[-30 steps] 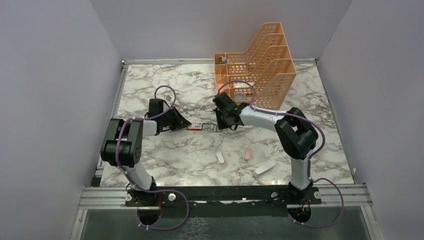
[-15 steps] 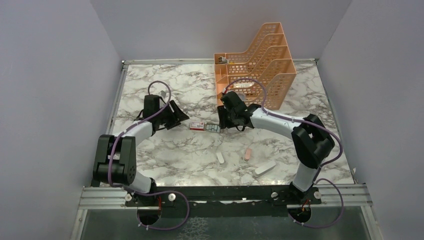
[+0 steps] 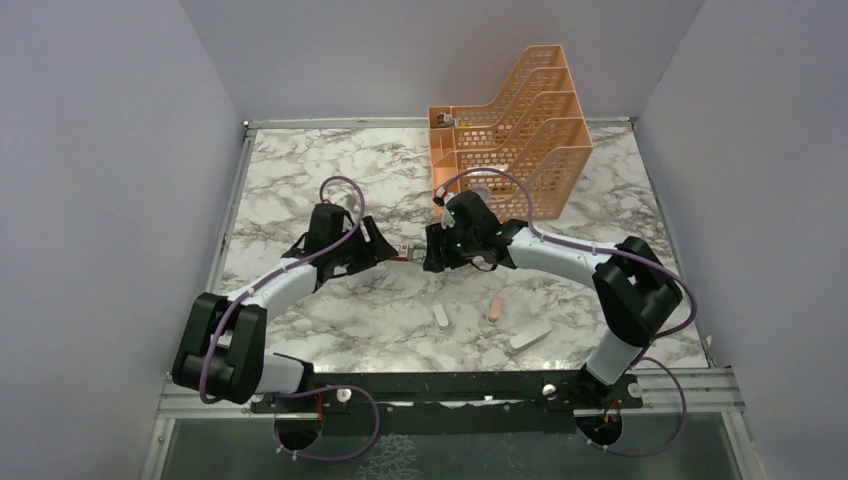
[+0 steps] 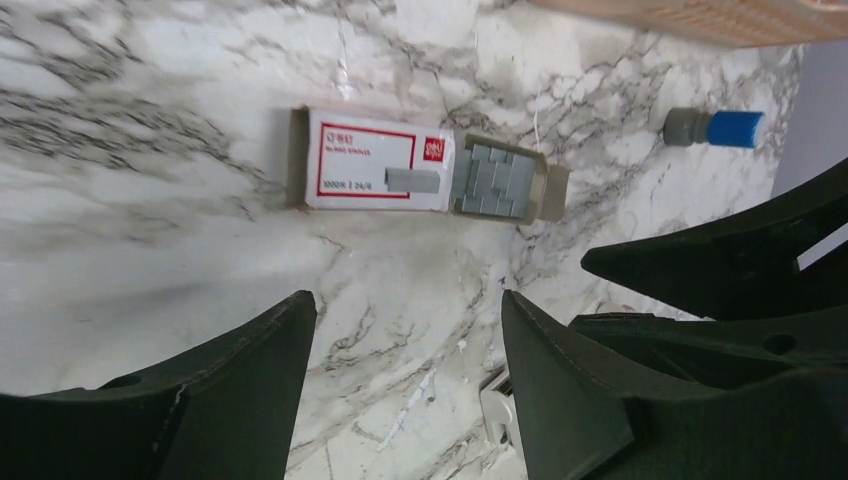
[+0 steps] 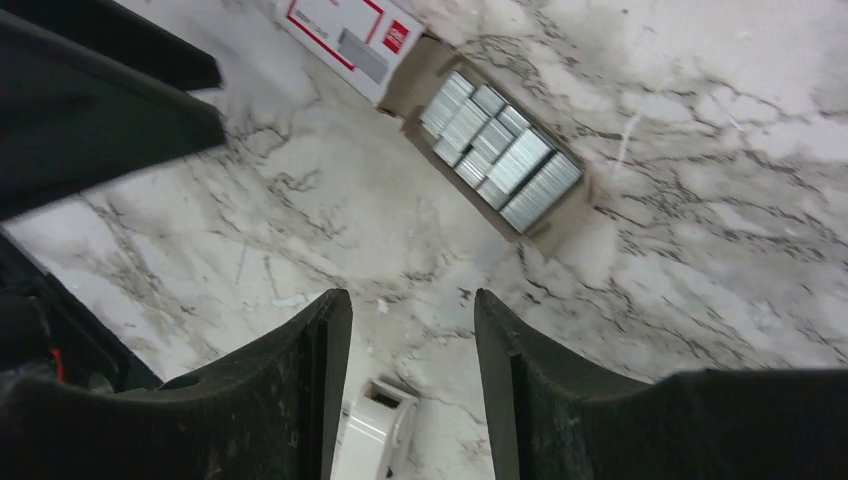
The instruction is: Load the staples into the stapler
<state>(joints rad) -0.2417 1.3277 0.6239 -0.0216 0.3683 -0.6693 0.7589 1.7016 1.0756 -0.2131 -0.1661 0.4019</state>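
Marble-patterned table [image 3: 300, 170], walled on three sides, with two arms reaching inward from the near edge. Item one: small flat red-and-white box [image 4: 365, 170], lying flat near the table's centre, label up. Item two: brown tray [image 4: 555, 190], drawn partway out of the box's right end in the left wrist view and resting flat on the table. Item three: staples [image 4: 495, 180], thin grey metal strips packed side by side in the exposed part of the tray, touched by neither gripper. Left gripper [image 4: 407, 300]: released, jaws wide apart with only bare marble between them, positioned just to the near side of the box. Right gripper [image 5: 412, 300]: likewise released and empty, jaws apart, held just beside the tray end. In the overhead view the two grippers face each other with the box and tray between them. Item four: small blue cylinder with a grey end [image 4: 712, 128], standing upright on the table beyond the tray, apart from it. Item five: orange mesh file organiser [image 3: 510, 140], upright at the far edge, behind the right arm. Item six: short white oblong [image 3: 441, 317], pink oblong [image 3: 496, 308] and longer white oblong [image 3: 530, 337], lying separately on the near right part of the table, well apart from the box; their kind cannot be told.
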